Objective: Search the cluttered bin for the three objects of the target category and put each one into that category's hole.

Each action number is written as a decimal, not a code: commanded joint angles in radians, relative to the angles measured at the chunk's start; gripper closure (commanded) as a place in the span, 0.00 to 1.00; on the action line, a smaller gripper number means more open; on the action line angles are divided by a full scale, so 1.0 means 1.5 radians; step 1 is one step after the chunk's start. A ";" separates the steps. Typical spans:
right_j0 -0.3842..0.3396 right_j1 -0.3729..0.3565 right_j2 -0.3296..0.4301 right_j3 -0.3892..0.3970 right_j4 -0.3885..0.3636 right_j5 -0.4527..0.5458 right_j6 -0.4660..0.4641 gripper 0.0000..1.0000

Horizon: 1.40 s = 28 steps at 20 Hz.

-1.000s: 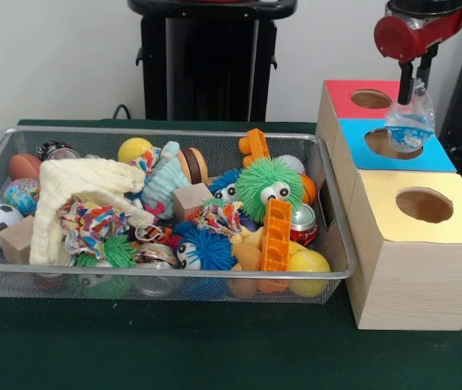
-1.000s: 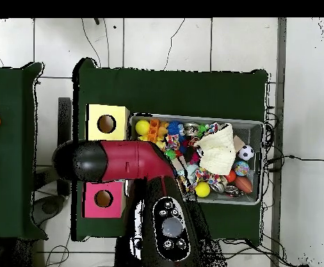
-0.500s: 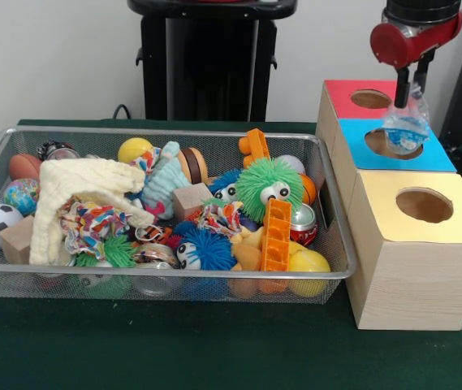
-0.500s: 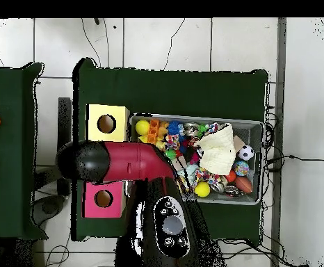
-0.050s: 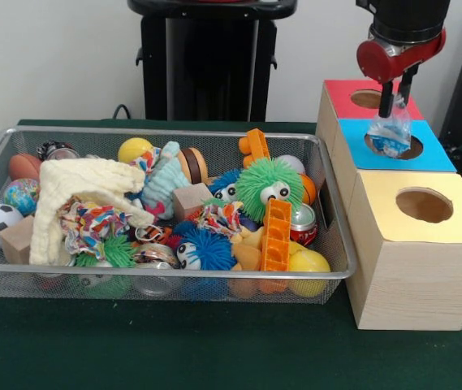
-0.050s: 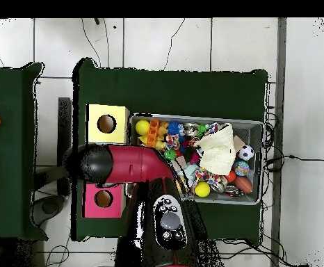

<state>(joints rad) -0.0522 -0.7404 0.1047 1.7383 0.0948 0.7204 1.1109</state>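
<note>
In the front view my gripper [image 5: 399, 96] hangs at the top right, shut on a crumpled clear plastic bottle [image 5: 388, 134]. The bottle dangles upright with its lower end right at the round hole of the blue box [image 5: 435, 156]. Beyond it is the red box [image 5: 340, 93], and the yellow box [image 5: 458, 219] stands nearer. The wire bin [image 5: 166, 130] at left holds several toys, balls, blocks, cloths and a red can [image 5: 303, 223]. In the overhead view the red arm [image 6: 130, 163] covers the blue box and hides the gripper.
The overhead view shows the yellow box [image 6: 107, 124] and the red box [image 6: 102, 198] on either side of the arm, with the bin [image 6: 259, 164] to their right. A black stand [image 5: 206, 57] rises behind the bin. Green cloth covers the table [image 5: 174, 349].
In the front view the gripper has carried the bottle leftward and lower, from beside the blue box's hole to directly over it. The bin's contents have not moved.
</note>
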 commanded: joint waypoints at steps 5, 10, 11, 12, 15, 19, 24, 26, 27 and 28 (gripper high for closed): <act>0.004 0.040 -0.017 0.035 0.027 -0.045 0.196 1.00; 0.010 0.043 -0.019 0.028 0.023 -0.052 0.185 1.00; 0.010 0.044 -0.019 0.027 0.023 -0.055 0.183 1.00; 0.010 0.045 -0.018 0.027 0.023 -0.060 0.181 1.00; 0.011 0.048 -0.015 0.026 0.024 -0.066 0.176 1.00; 0.008 0.054 -0.010 0.029 0.026 -0.105 0.177 1.00; 0.012 0.067 -0.016 0.020 0.028 -0.115 0.184 1.00; 0.013 0.071 -0.016 0.018 0.027 -0.120 0.183 1.00; 0.015 0.073 -0.018 0.016 0.027 -0.123 0.184 1.00; 0.015 0.073 -0.018 0.019 0.028 -0.129 0.185 1.00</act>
<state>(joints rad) -0.0232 -0.6802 0.0780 1.7400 0.1081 0.6086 1.1109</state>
